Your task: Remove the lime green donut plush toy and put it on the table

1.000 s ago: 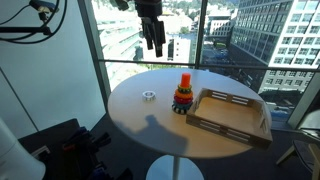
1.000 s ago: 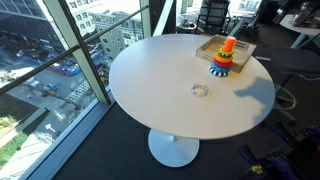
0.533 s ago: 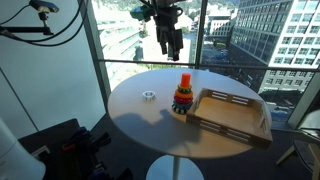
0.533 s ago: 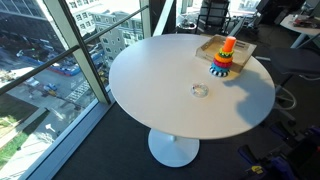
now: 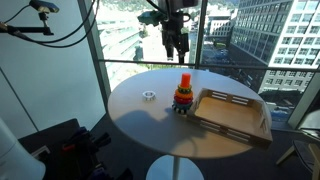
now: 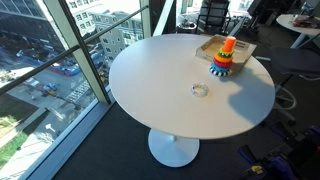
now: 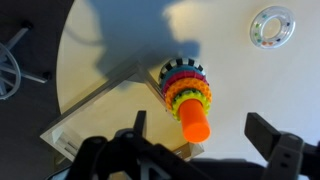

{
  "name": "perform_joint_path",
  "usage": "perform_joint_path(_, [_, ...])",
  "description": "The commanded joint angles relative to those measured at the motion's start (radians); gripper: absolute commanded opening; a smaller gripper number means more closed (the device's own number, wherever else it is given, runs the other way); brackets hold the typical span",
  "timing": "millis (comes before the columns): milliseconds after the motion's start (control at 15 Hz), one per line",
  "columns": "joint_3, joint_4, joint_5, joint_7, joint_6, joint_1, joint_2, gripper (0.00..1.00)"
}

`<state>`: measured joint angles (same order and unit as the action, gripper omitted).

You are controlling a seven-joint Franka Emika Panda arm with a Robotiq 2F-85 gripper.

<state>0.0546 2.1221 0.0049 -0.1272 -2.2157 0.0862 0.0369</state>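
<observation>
One ring stack (image 5: pixel 182 97) just beside wooden tray (image 5: pixel 228 131); jaws parted

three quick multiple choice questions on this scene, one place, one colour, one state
1. The small white ring lies: A on the floor; B on the table, apart from the stacking toy; C on the peg.
2. The toy's peg tip is: A blue; B white; C orange.
3. The gripper is: A open, high above the toy; B shut on a ring; C resting on the table.
B: it sits alone on the white top. C: the wrist view shows orange. A: fingers spread, nothing held.
</observation>
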Motion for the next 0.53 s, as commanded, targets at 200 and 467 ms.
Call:
perform_joint_path(200, [0.000,0.009,-0.066,-0.134,-0.016,-0.005,-0.015,1.00])
perform_joint_path(467, [0.005,-0.004,-0.073,-0.192,-0.020,-0.006,-0.069,1.00])
